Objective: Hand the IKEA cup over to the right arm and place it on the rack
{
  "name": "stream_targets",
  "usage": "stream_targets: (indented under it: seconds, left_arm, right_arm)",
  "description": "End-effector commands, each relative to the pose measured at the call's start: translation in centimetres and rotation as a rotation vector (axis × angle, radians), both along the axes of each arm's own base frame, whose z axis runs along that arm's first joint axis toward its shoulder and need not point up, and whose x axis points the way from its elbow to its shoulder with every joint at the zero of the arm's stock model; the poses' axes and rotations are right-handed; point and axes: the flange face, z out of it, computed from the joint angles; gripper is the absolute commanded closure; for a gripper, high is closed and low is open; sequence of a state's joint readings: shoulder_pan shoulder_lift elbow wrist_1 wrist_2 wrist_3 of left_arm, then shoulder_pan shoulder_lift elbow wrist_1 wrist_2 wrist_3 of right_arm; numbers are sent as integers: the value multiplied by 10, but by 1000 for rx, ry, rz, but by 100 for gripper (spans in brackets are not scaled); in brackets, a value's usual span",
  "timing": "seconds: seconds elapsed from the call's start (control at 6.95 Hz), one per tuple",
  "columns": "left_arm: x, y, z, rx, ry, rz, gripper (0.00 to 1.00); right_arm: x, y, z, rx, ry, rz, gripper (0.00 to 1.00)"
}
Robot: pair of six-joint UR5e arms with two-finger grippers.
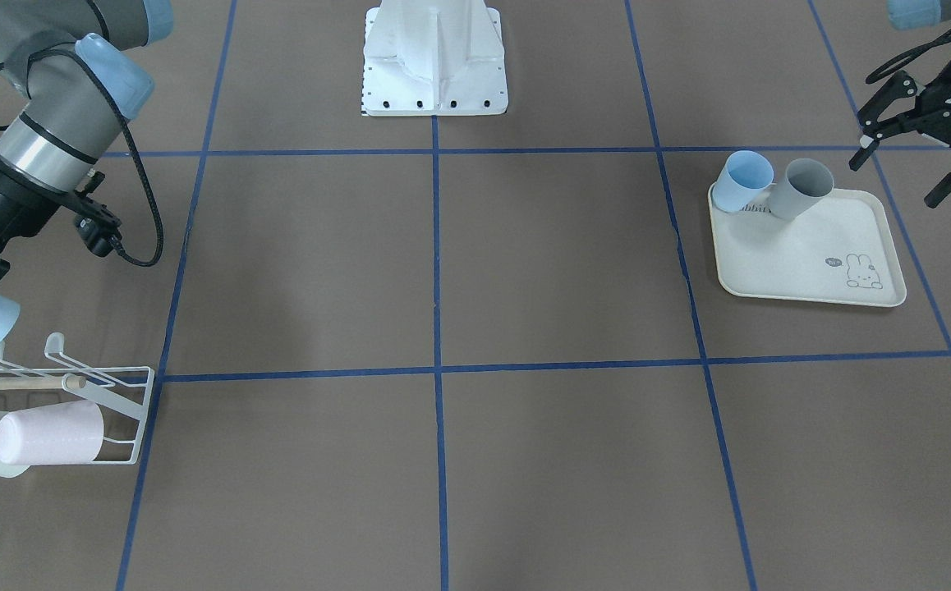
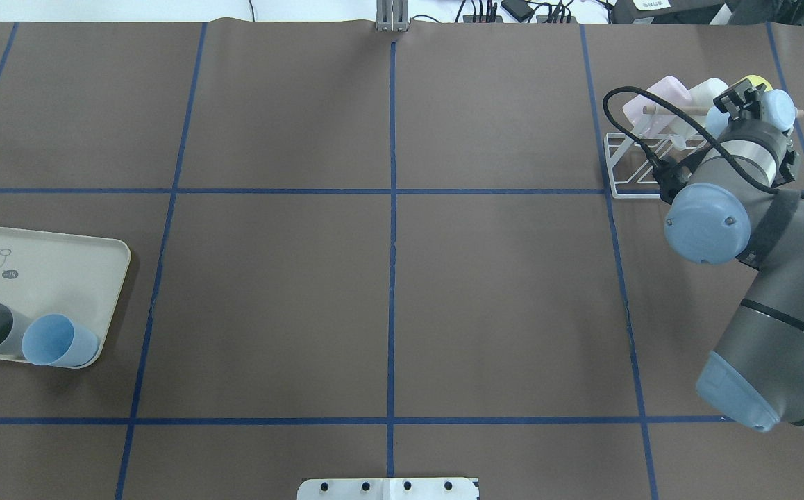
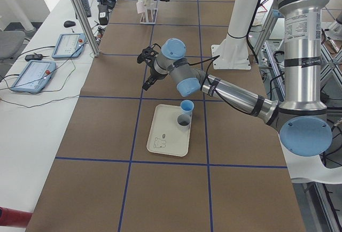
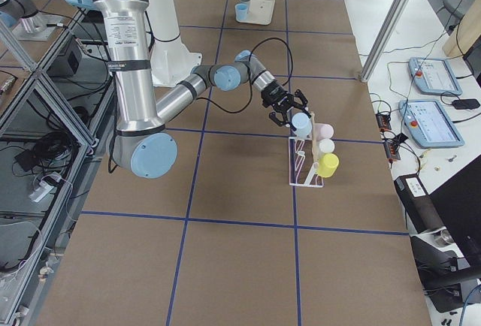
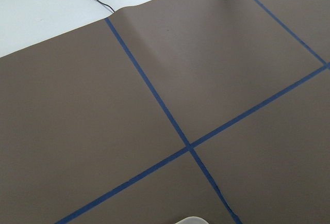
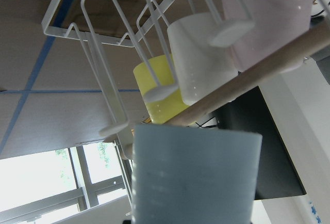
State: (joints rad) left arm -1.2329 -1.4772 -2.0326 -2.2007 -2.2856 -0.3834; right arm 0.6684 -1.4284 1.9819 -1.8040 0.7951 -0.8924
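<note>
**At the rack (image 4: 301,162), the right gripper (image 4: 291,113) grips one blue cup (image 4: 301,123)**

The jaws are closed on the cup's smooth plastic wall. The tapered cup sticks out ahead of the fingers, its long axis crosswise to the gripper, toward the rack's pale wooden dowel (image 6: 247,82). It hangs at the rack's end, just beside three cups lying on the white wire prongs: a pink cup (image 4: 325,131), a white cup (image 4: 326,146) and a yellow cup (image 4: 328,164). Well apart across the brown table (image 1: 525,271), the left gripper (image 1: 896,179) hangs with jaws spread wide, holding nothing. Near it a cream rabbit-print tray (image 1: 820,271) bears two cups standing mouth up: a second blue cup (image 1: 745,182) and a grey cup (image 1: 801,189).
</note>
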Motion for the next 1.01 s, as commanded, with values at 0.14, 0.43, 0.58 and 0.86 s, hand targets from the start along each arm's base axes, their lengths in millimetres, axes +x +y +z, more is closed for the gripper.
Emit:
stream_targets:
  seconds: [0.14, 0.43, 0.58, 0.86]
  left_arm:
    - [0, 0, 1, -2, 1, 2, 0]
    - [1, 0, 2, -5, 1, 5, 0]
    - [1, 0, 2, -5, 1, 5, 0]
    - [1, 0, 2, -5, 1, 5, 0]
  right_arm:
    - [-17, -1, 22, -18, 39, -7, 100]
    - [-22, -3, 27, -29, 53, -16, 99]
    - [-24, -3, 27, -29, 55, -20, 97]
    - [-27, -5, 33, -40, 68, -26, 90]
